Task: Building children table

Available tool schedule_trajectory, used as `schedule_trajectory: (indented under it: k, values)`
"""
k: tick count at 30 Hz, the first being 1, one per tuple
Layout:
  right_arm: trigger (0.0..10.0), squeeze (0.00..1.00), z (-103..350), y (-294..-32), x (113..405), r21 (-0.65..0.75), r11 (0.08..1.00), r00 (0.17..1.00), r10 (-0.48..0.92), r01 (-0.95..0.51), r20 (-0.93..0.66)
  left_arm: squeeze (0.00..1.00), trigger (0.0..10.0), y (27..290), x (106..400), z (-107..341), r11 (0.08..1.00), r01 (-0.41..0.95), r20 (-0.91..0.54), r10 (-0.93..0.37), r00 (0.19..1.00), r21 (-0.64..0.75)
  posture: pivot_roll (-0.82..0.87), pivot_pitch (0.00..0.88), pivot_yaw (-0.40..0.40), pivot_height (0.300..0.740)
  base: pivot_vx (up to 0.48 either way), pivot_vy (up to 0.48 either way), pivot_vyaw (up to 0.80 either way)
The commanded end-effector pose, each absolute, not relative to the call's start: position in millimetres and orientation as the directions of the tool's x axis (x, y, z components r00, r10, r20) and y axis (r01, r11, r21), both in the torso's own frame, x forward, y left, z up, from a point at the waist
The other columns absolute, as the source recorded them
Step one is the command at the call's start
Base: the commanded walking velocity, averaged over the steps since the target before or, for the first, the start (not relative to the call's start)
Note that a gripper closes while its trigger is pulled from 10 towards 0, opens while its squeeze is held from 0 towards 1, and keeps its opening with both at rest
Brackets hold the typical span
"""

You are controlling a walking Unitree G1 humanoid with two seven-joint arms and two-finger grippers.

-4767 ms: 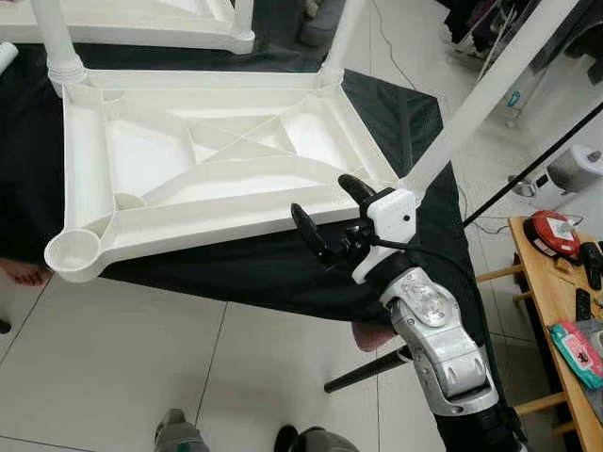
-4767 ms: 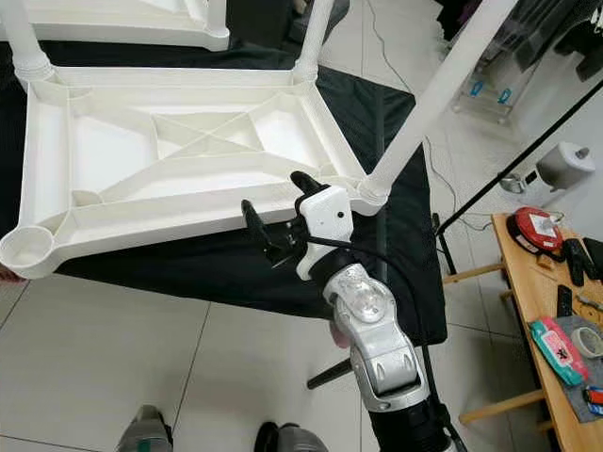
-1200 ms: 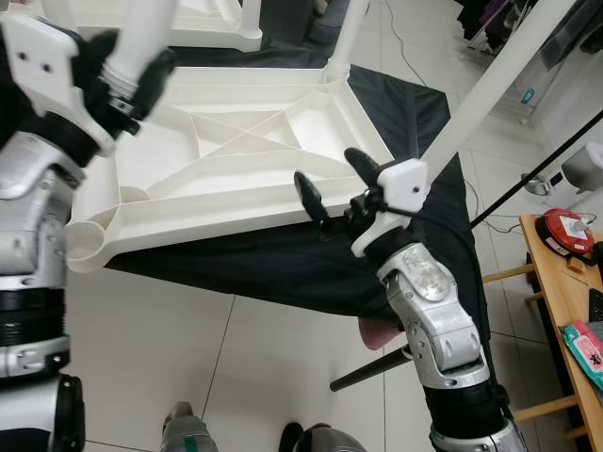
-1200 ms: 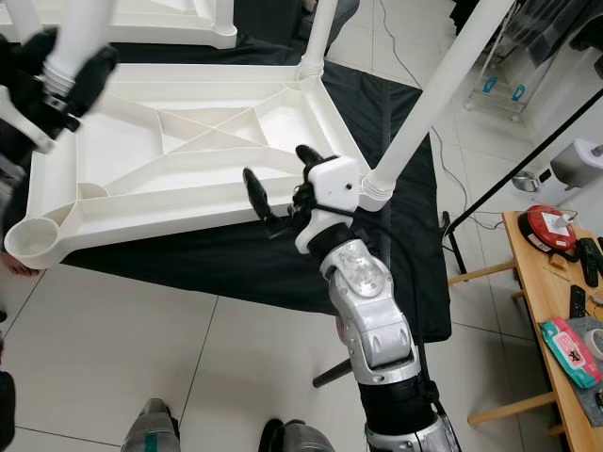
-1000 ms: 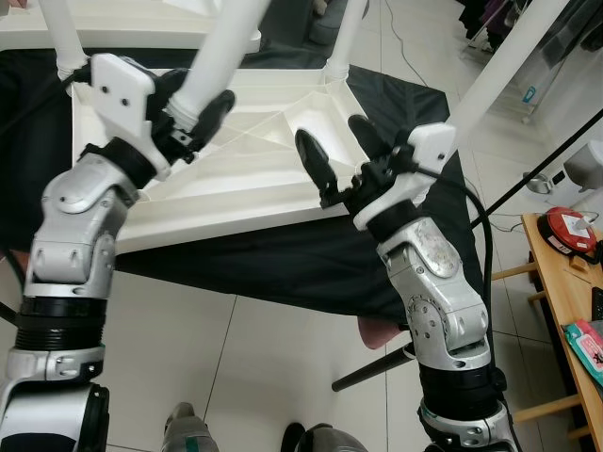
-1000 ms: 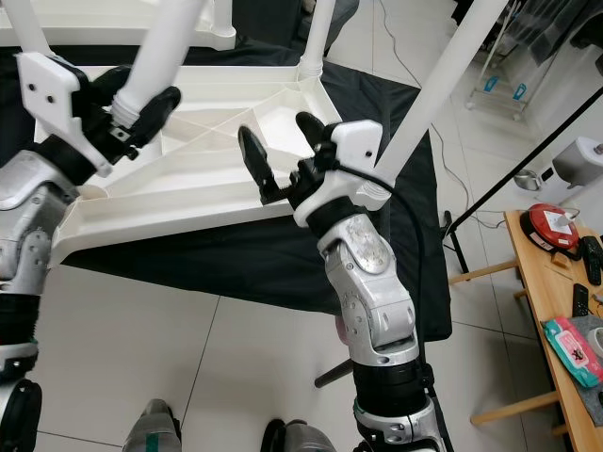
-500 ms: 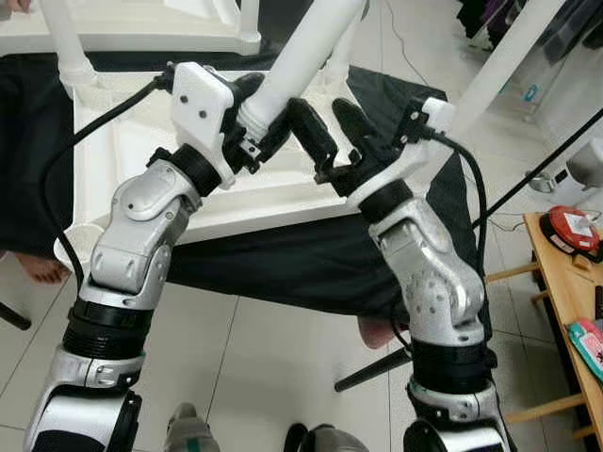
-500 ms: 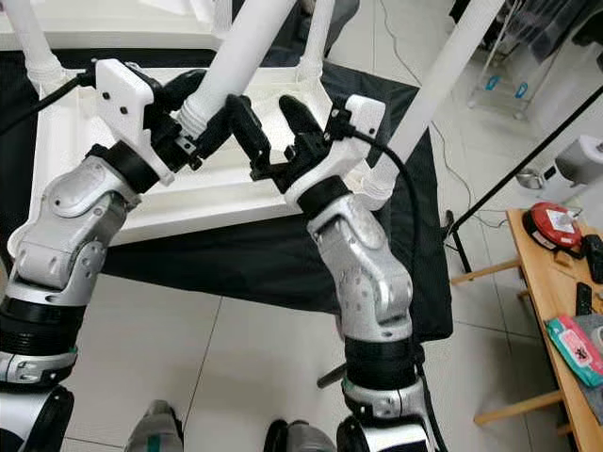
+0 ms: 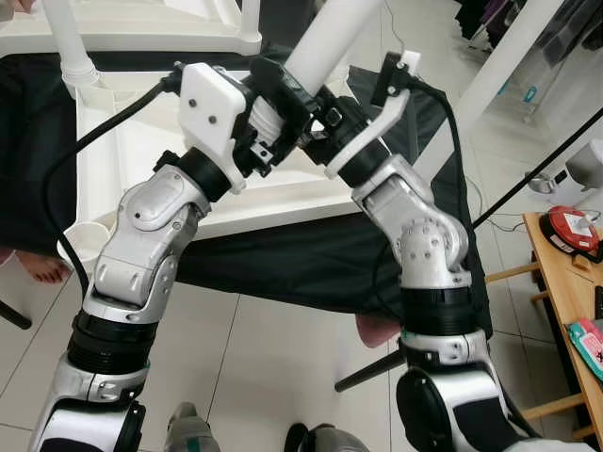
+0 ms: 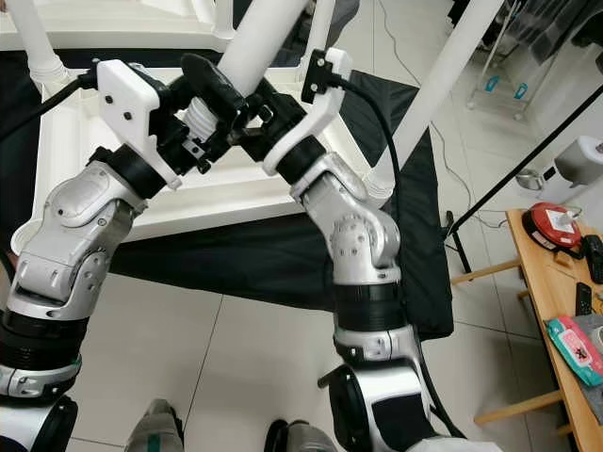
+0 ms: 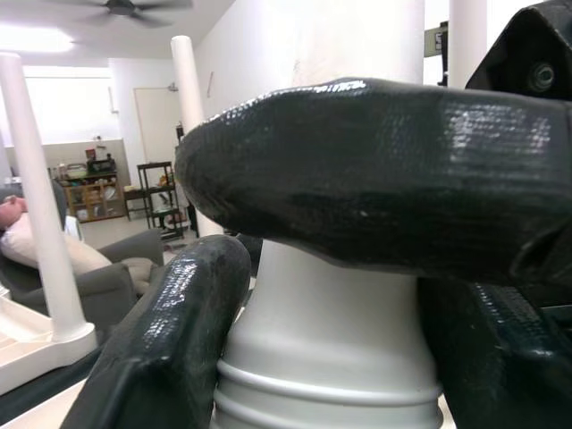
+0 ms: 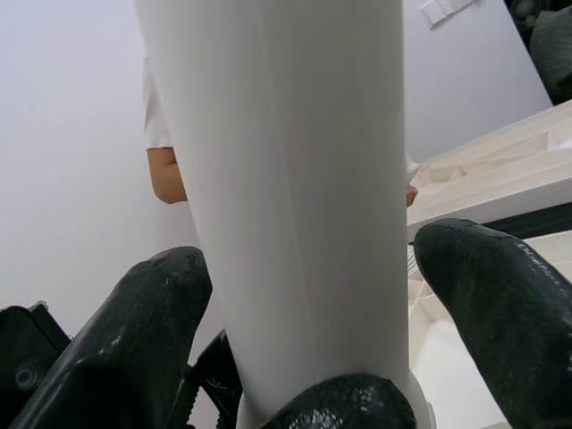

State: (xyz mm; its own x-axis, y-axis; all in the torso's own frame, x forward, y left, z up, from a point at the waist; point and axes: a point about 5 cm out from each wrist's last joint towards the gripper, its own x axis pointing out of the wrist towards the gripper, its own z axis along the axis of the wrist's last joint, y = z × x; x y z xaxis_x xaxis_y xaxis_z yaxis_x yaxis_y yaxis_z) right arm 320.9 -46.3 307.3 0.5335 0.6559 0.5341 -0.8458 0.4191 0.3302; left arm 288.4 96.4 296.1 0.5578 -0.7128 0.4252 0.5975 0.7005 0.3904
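Observation:
A white plastic children's table (image 9: 283, 195) lies upside down on a black cloth. Three of its corners carry upright legs. The near left corner socket (image 9: 79, 250) has nothing in it. My left gripper (image 9: 275, 132) is shut on a loose white leg (image 9: 332, 33), just above its ribbed end (image 11: 322, 331), and holds it tilted over the table. My right gripper (image 9: 300, 92) reaches in from the right, open, and straddles the same leg (image 12: 286, 179) just above. One of its fingers (image 12: 152, 340) touches the leg. The other stands a sliver off.
A second white table (image 9: 141, 33) stands behind. At the right are a wooden bench with a red item (image 9: 565, 231) and a black tripod pole (image 9: 528, 169). A bare foot (image 9: 33, 268) shows at the cloth's left edge. A person's arm (image 12: 165, 170) is nearby.
My right gripper swung up and left from beside the leg to straddle it above the left gripper. My left arm brought the leg from the left to over the table's middle.

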Motion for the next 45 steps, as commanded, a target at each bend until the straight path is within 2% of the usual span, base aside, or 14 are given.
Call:
schedule_trajectory:
  k: [1,3,4,7,8,9,11,13,14,22,26,30,37,45]
  values:
    - [10.0,0.0,322,-48,322,0.314,0.416,0.519,0.628,-0.854,0.579,0.0,10.0,71,273,285,0.574,0.693,0.358,-0.817,0.452,0.436,0.21,0.11,-0.129,0.74,0.0,0.0,0.0]
    - [10.0,0.0,323,-48,322,0.312,0.415,0.517,0.628,-0.855,0.582,0.0,10.0,71,273,284,0.57,0.696,0.352,-0.82,0.451,0.436,0.21,0.11,-0.129,0.74,0.0,0.0,0.0]
    - [8.7,0.0,323,-48,321,0.311,0.415,0.516,0.625,-0.855,0.586,0.0,10.0,70,273,281,0.563,0.7,0.338,-0.825,0.452,0.438,0.21,0.111,-0.127,0.74,0.0,0.0,0.0]
    - [8.7,0.0,323,-48,321,0.311,0.413,0.515,0.623,-0.856,0.589,0.0,10.0,70,273,279,0.558,0.703,0.327,-0.829,0.453,0.44,0.21,0.112,-0.124,0.74,0.0,0.0,0.0]
    - [5.1,0.0,323,-48,321,0.312,0.415,0.517,0.617,-0.855,0.593,0.0,10.0,71,273,276,0.554,0.705,0.314,-0.832,0.457,0.443,0.21,0.113,-0.122,0.74,0.0,0.0,0.0]
    - [4.6,0.0,324,-50,321,0.317,0.413,0.518,0.612,-0.854,0.597,0.0,10.0,71,274,273,0.555,0.703,0.305,-0.832,0.464,0.445,0.21,0.113,-0.122,0.74,0.0,0.0,0.0]
    - [4.3,0.0,324,-52,321,0.319,0.414,0.519,0.607,-0.853,0.601,0.0,10.0,72,275,271,0.558,0.702,0.299,-0.83,0.471,0.442,0.21,0.113,-0.12,0.74,0.0,0.0,0.0]
    - [4.3,0.0,325,-54,321,0.32,0.412,0.518,0.603,-0.853,0.607,0.0,10.0,74,277,267,0.567,0.696,0.289,-0.823,0.488,0.44,0.21,0.113,-0.119,0.74,0.0,0.0,0.0]
    - [10.0,0.0,327,-58,319,0.317,0.405,0.511,0.6,-0.858,0.615,0.0,10.0,79,281,261,0.588,0.683,0.275,-0.808,0.521,0.433,0.21,0.113,-0.119,0.74,0.0,0.0,0.0]
    - [10.0,0.0,330,-64,313,0.286,0.407,0.49,0.604,-0.868,0.628,0.0,10.0,84,286,260,0.626,0.653,0.277,-0.778,0.564,0.427,0.21,0.116,-0.12,0.74,0.0,0.0,0.0]
    - [10.0,0.0,330,-76,312,0.289,0.446,0.519,0.578,-0.847,0.63,0.0,10.0,86,285,260,0.629,0.648,0.278,-0.775,0.568,0.429,0.2,0.118,-0.118,0.74,0.0,0.0,0.0]
    - [10.0,0.0,328,-79,313,0.302,0.447,0.529,0.575,-0.842,0.624,0.0,10.0,85,285,260,0.625,0.652,0.28,-0.778,0.562,0.429,0.2,0.117,-0.117,0.74,0.0,0.0,0.0]
    - [10.0,0.0,315,-67,307,0.3,0.394,0.494,0.651,-0.869,0.576,0.0,10.0,81,285,264,0.624,0.651,0.299,-0.78,0.55,0.431,0.2,0.117,-0.118,0.74,0.0,0.0,0.0]
    - [10.0,0.0,290,-55,307,0.35,0.386,0.518,0.7,-0.854,0.491,0.0,10.0,81,283,272,0.632,0.64,0.327,-0.775,0.541,0.437,0.21,0.117,-0.121,0.74,0.0,0.0,0.0]
